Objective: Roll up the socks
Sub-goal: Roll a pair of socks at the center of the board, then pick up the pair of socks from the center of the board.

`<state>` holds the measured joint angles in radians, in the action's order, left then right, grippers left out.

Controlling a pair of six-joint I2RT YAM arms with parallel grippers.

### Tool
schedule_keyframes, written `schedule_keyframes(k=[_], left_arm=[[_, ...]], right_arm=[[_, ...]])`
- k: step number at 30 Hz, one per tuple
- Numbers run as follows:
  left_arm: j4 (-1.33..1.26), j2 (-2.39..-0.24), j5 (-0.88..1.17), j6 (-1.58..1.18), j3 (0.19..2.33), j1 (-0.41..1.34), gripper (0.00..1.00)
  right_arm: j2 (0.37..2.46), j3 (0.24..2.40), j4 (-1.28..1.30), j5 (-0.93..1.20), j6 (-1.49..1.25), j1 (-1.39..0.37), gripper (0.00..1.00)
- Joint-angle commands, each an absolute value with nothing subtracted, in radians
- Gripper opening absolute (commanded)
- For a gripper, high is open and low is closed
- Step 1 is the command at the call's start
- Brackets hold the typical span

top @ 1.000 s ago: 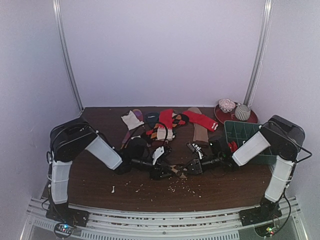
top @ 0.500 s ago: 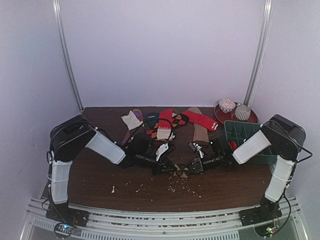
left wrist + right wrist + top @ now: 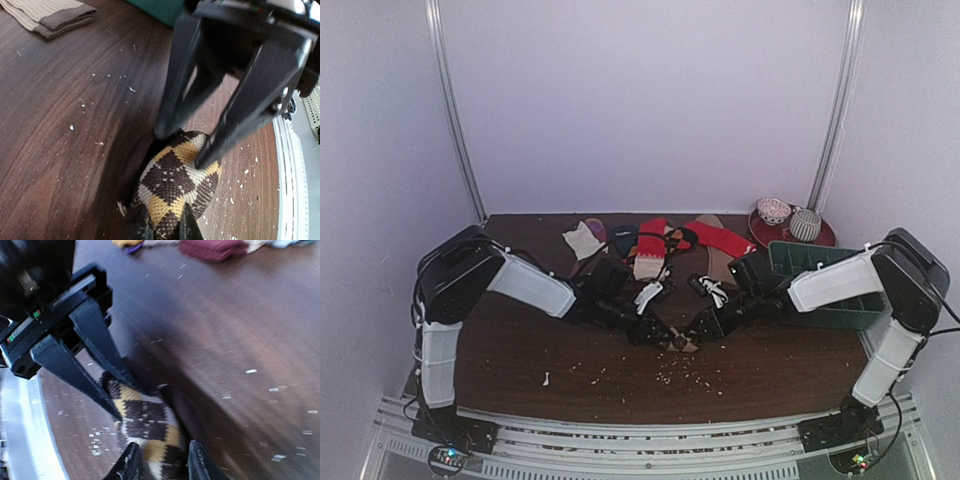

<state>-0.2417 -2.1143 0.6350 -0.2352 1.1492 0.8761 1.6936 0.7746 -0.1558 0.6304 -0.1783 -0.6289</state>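
Observation:
The dark brown argyle sock [image 3: 681,343] is bunched on the table at the middle front, between both grippers. My left gripper [image 3: 666,337] is shut on its near end in the left wrist view [image 3: 165,228], where the sock [image 3: 177,180] shows tan diamonds. My right gripper [image 3: 696,332] grips the other end, and in the right wrist view [image 3: 163,465] its fingers stand either side of the sock [image 3: 147,426]. The red sock [image 3: 719,238] with a white-and-red striped cuff lies flat at the back, away from both grippers.
A heap of mixed socks [image 3: 645,250] and a tan sock [image 3: 720,265] lie at the back. A white and purple sock [image 3: 584,240] lies back left. A green crate [image 3: 820,272] and a red plate [image 3: 765,232] with two sock balls stand at the right. Pale crumbs [image 3: 675,378] dot the front.
The right arm's elbow has moved outward, away from the table's middle. The grippers and the argyle sock between them have shifted a little away from the front edge.

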Motion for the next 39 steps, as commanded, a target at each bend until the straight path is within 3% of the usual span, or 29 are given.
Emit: schedule_keyframes(k=[1,9,16,24,35,39], left_arm=[[0.091,-2.249,0.550,-0.260,1.096,0.891,0.00],[0.142,-2.278,0.575,-0.245,1.116,0.867,0.00],[0.191,-2.298,0.553,-0.226,1.129,0.853,0.00],[0.203,-2.307,0.537,-0.222,1.138,0.842,0.00],[0.199,-2.309,0.531,-0.214,1.138,0.841,0.00],[0.199,-2.312,0.525,-0.207,1.137,0.841,0.00]], right_arm=[[1.585,0.744,-0.126,0.518,-0.107,-0.627,0.38],[1.460,0.714,-0.096,0.533,-0.025,-0.634,0.66],[1.577,0.749,-0.107,0.631,-0.030,-0.634,0.78],[1.689,0.791,-0.166,0.767,-0.061,-0.634,0.83],[1.762,0.794,-0.170,0.642,-0.094,-0.622,0.84],[1.790,0.782,-0.185,0.703,-0.110,-0.619,0.82]])
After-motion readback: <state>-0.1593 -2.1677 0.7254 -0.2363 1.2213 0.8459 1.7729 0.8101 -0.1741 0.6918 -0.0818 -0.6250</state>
